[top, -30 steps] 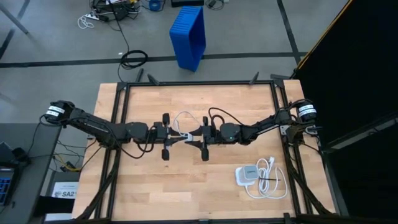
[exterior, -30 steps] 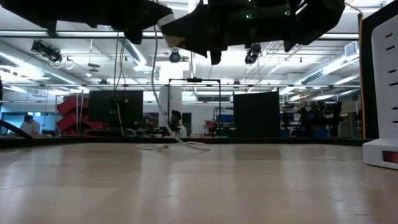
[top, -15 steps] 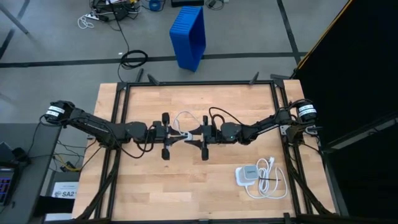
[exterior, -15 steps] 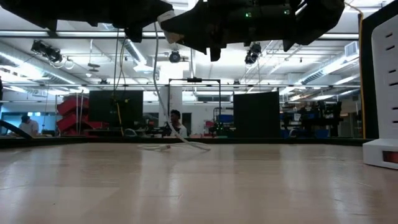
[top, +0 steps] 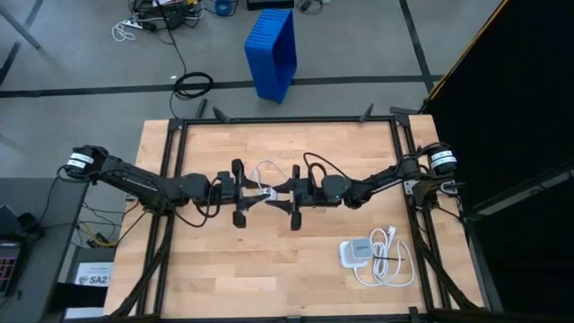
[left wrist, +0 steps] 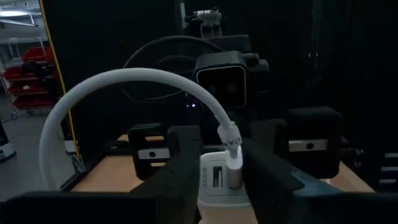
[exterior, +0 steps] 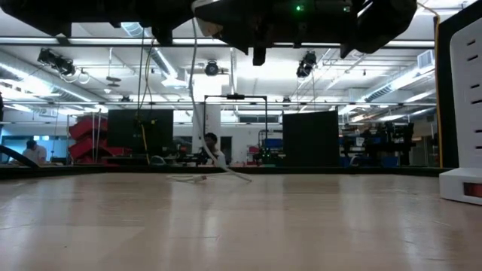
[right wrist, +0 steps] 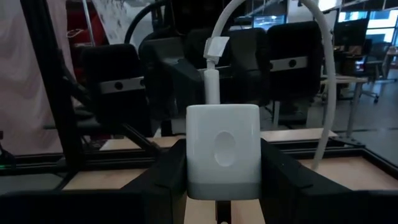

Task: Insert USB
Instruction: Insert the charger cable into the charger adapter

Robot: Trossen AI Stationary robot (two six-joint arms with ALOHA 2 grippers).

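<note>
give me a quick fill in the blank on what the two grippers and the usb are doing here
1. The white charger block is clamped between the fingers of the ____ gripper.
2. The USB plug sits ____ the block's port.
3. The left gripper stands ____ around the plug, not gripping it.
4. The cable arcs away from the plug in a ____.

Missing words: right; in; open; loop

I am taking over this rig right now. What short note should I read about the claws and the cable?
Left claw: open, facing the plug, not gripping it.
Right claw: shut on the white charger, above the table middle.
The cable loops away from the plug.
Done: the plug looks seated in the charger.
Left: probably back the left claw off, then set the charger down.
</note>
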